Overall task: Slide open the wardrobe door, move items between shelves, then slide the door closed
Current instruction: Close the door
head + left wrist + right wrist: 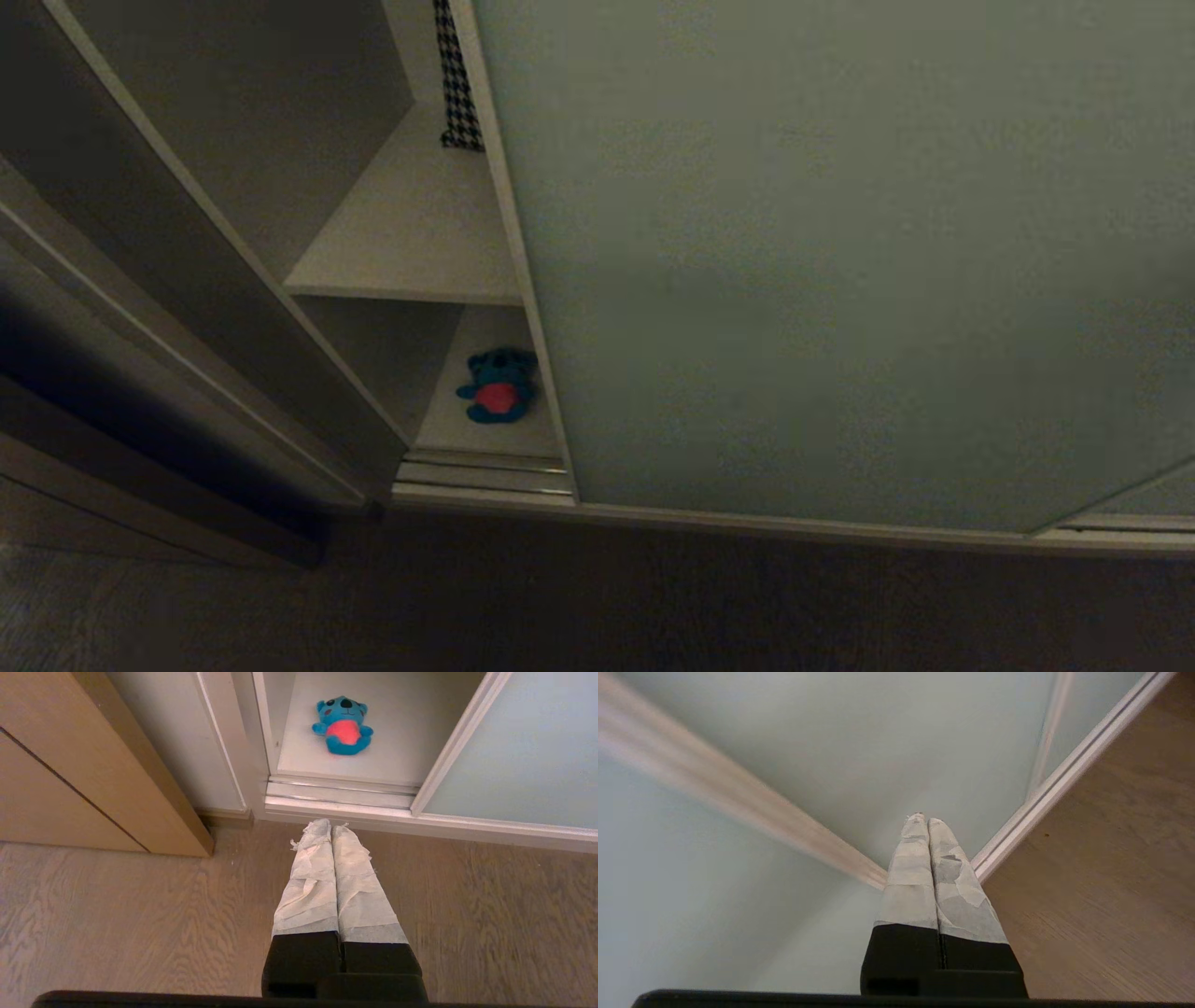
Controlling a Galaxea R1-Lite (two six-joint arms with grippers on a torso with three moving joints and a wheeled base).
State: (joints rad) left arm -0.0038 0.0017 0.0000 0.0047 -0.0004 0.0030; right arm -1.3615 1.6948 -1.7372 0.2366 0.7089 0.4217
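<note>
Now the right hand [923,820], fingers pressed together and holding nothing, points at the sliding wardrobe door [859,756] near its bottom rail. Likewise the left hand [331,828] is closed and empty above the wooden floor [117,924]. Beyond it, the blue plush toy [343,727] lies on the lower shelf [406,746], close to that shelf's front edge, in the open gap.

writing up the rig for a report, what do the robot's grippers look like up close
Both look alike. The left gripper and the right gripper each have two long, tapering fingers wrapped in wrinkled, whitish, paper-like tape with frayed edges. The wrapping ends at a plain black base, with a black housing edge below it. No cables or markings show.
</note>
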